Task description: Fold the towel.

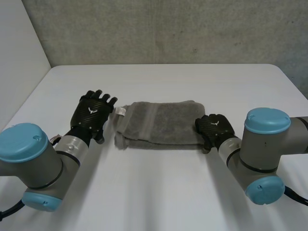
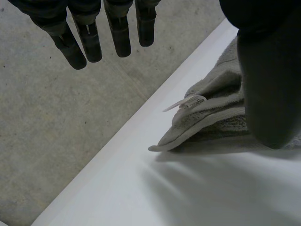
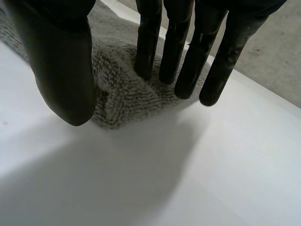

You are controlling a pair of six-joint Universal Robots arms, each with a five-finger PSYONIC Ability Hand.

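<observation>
grey towel lying folded at the middle of the white table, white tag sticking out at its 10 o'clock corner, right hand curling bent fingers over its 3 o'clock end, left hand hovering at 9 o'clock, fingers spread, holding nothing

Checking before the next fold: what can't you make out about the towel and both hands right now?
- Head view: the right hand covers the towel's right end.
- Left wrist view: the left hand's thumb hides much of the towel; the picture's edge cuts off more.
- The label is too small to read in either view.
- Layer count: unclear, the stacked edges run together.
</observation>
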